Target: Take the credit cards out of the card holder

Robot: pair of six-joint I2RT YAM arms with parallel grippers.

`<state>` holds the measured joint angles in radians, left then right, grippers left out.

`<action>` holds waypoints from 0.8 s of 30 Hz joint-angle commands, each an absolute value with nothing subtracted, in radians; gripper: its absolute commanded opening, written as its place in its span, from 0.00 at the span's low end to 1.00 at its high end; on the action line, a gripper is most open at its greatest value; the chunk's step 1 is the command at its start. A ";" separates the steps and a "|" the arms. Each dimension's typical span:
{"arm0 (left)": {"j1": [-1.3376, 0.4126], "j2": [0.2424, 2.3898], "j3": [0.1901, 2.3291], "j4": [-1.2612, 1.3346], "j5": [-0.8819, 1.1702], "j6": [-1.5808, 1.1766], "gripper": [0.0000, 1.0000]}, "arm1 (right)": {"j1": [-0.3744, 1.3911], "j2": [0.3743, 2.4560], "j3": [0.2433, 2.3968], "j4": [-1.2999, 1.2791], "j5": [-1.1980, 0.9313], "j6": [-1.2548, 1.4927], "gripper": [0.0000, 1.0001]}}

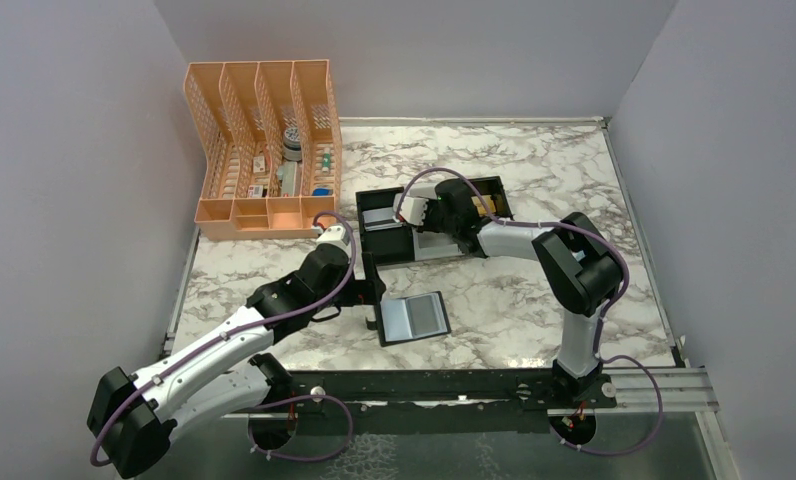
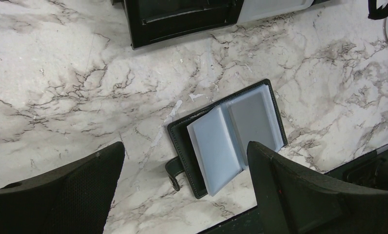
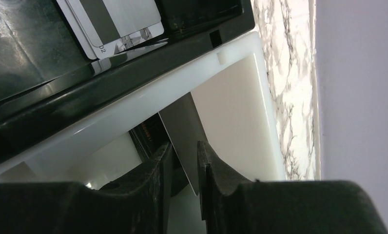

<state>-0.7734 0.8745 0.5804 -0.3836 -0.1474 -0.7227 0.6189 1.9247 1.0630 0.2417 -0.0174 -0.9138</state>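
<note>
The card holder [image 1: 414, 318] lies open on the marble near the front, black with a snap tab and blue-grey pages; in the left wrist view [image 2: 228, 139] its right page looks greyer. My left gripper [image 2: 185, 146] hangs open and empty above it, with a finger [image 2: 75, 190] on each side. My right gripper [image 3: 184, 146] reaches into a white tray [image 3: 241, 97]. A grey credit card [image 3: 182, 126] stands tilted between its fingers, which are a narrow gap apart. A dark card [image 3: 145, 136] lies behind it. A white striped card [image 3: 114, 24] lies in a black tray.
Black trays [image 1: 386, 245] and white trays stand mid-table around the right gripper [image 1: 414, 215]. An orange mesh organiser [image 1: 264, 150] with small items stands at the back left. Grey walls close in the table on three sides.
</note>
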 commanded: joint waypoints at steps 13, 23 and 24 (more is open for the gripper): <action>-0.768 0.839 0.591 -0.390 -0.159 -0.730 0.99 | 0.614 1.947 1.109 0.197 -0.057 -0.882 0.32; -0.769 0.845 0.592 -0.390 -0.141 -0.732 0.99 | 0.608 1.954 1.124 0.180 -0.061 -0.878 0.36; -0.769 0.845 0.592 -0.390 -0.139 -0.733 0.99 | 0.608 1.956 1.124 0.181 -0.060 -0.878 0.36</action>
<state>-0.7734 0.8524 0.5804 -0.3840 -0.1467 -0.7269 0.6132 1.9301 1.0954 0.1902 -0.0406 -0.8909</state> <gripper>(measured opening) 0.992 0.355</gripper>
